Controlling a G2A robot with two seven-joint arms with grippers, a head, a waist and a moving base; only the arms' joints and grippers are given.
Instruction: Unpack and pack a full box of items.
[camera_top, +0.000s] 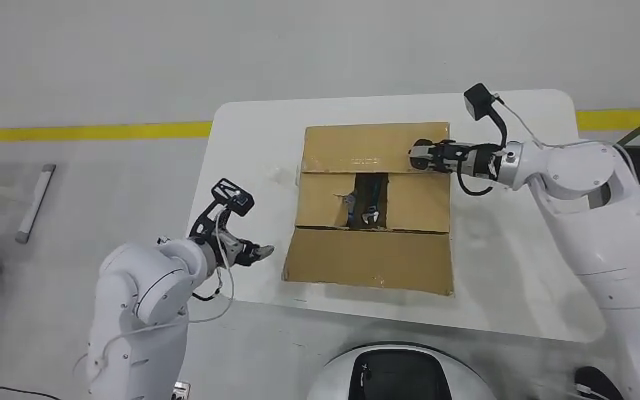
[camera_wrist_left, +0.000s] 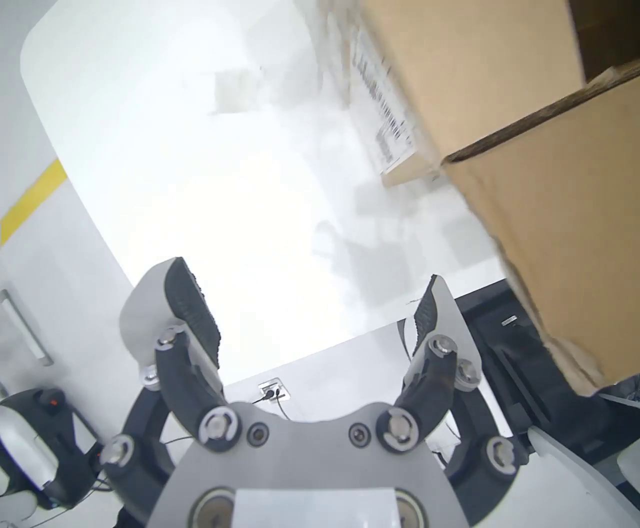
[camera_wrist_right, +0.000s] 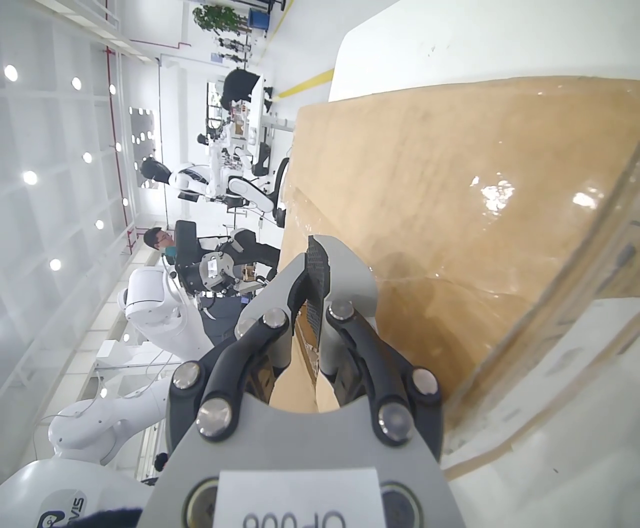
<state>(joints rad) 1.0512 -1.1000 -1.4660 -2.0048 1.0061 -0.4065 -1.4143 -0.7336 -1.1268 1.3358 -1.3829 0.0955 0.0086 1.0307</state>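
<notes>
A brown cardboard box (camera_top: 370, 205) stands in the middle of the white table (camera_top: 250, 150). Its far flap (camera_top: 372, 148) and near flap (camera_top: 368, 262) lie spread outward. A gap between the two inner flaps shows dark items (camera_top: 367, 202) inside. My right gripper (camera_top: 418, 157) is at the right end of the far flap, shut; its fingers (camera_wrist_right: 320, 270) hold no cardboard. My left gripper (camera_top: 256, 253) stands open over the table's front left edge, a little left of the box (camera_wrist_left: 500, 100), with nothing between its pads (camera_wrist_left: 192, 305).
Bare table surface lies left of the box (camera_top: 255, 170) and to its right (camera_top: 510, 250). A yellow floor line (camera_top: 100, 130) runs behind the table. A grey bar (camera_top: 35, 200) lies on the floor at far left.
</notes>
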